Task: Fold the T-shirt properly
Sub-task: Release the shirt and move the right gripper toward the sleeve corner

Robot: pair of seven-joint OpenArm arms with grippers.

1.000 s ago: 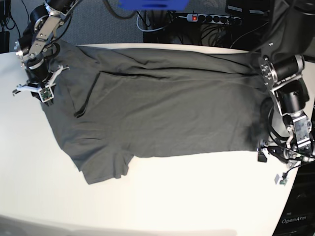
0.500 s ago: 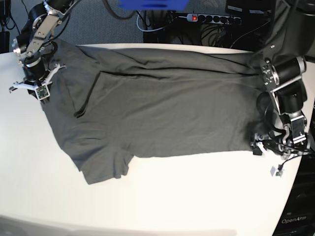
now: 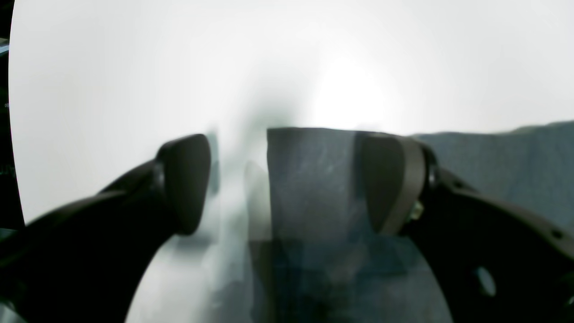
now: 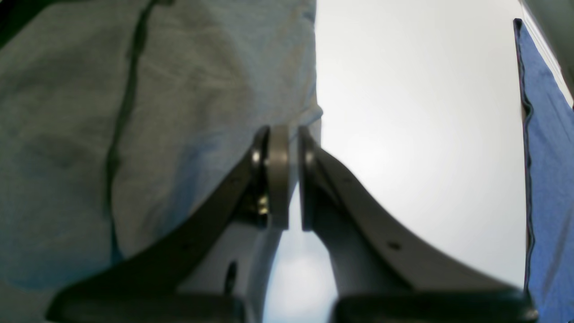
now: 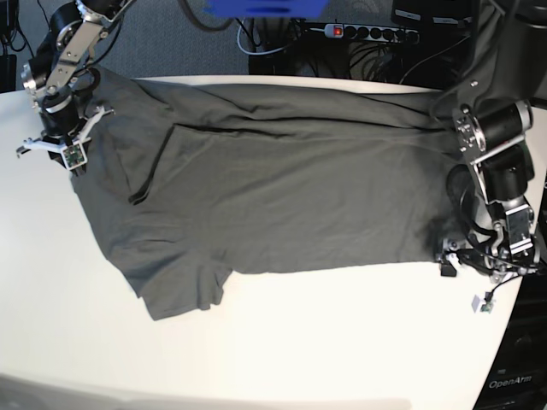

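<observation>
The dark charcoal T-shirt [image 5: 282,188] lies spread flat across the white table [image 5: 299,342], with one sleeve [image 5: 184,290] at the front left. At the shirt's right edge my left gripper [image 5: 468,260] is open. In the left wrist view, the left gripper [image 3: 287,184] has a corner of the shirt [image 3: 314,179] lying between its spread fingers. My right gripper [image 5: 67,152] is at the shirt's far left edge. Its pads are together in the right wrist view [image 4: 289,175], the shirt [image 4: 157,112] ends at the fingertips, and no cloth shows between the pads.
A blue object [image 5: 265,7] and a power strip [image 5: 363,32] sit behind the table's far edge. A small pale fingertip of the open gripper shows at the end of the left arm. The table's right edge runs close to that arm. Blue cloth [image 4: 547,179] shows at the right in the right wrist view.
The right gripper has moved a little up and left along the shirt's left edge. The left gripper has shifted slightly in toward the shirt's front right corner. The shirt has not moved.
</observation>
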